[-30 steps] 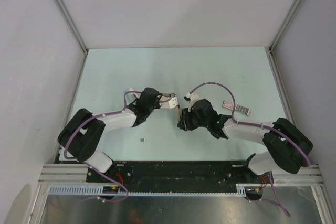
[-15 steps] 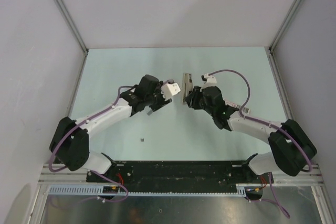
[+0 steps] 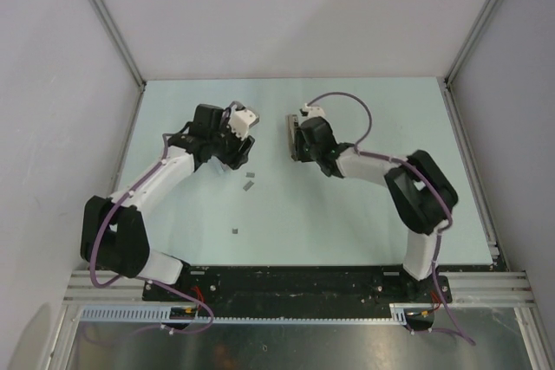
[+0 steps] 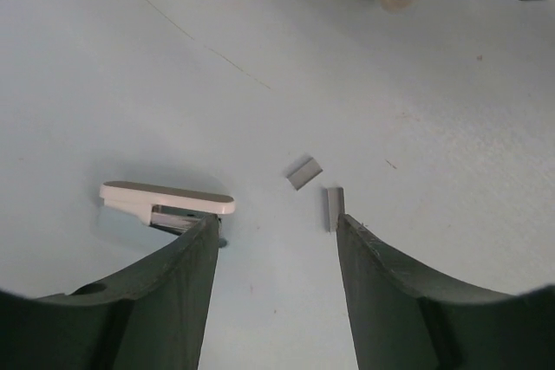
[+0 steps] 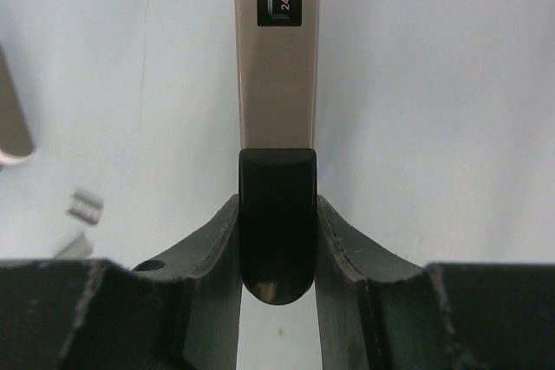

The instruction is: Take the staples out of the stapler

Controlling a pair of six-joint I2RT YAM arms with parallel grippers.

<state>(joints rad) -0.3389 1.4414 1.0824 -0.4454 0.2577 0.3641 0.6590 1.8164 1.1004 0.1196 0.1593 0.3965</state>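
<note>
Pinching the black rear end seemed the safest hold on the slim beige-grey plastic stapler (image 5: 277, 84), which looked light, stiff and smooth enough to twist. It sat just far of the table's centre, and the right gripper (image 5: 277, 214) was clamped snugly on that end. Tiny grey metal staples (image 4: 304, 172) lay on the pale green table (image 3: 347, 214) to the near left, under the left gripper (image 4: 275, 227), which was spread wide and held nothing.

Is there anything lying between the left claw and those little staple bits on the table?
Nothing visible does. The left gripper hangs open over the table, with the two staples just ahead of its fingers. The stapler is off to the side, clamped in the right gripper.
</note>
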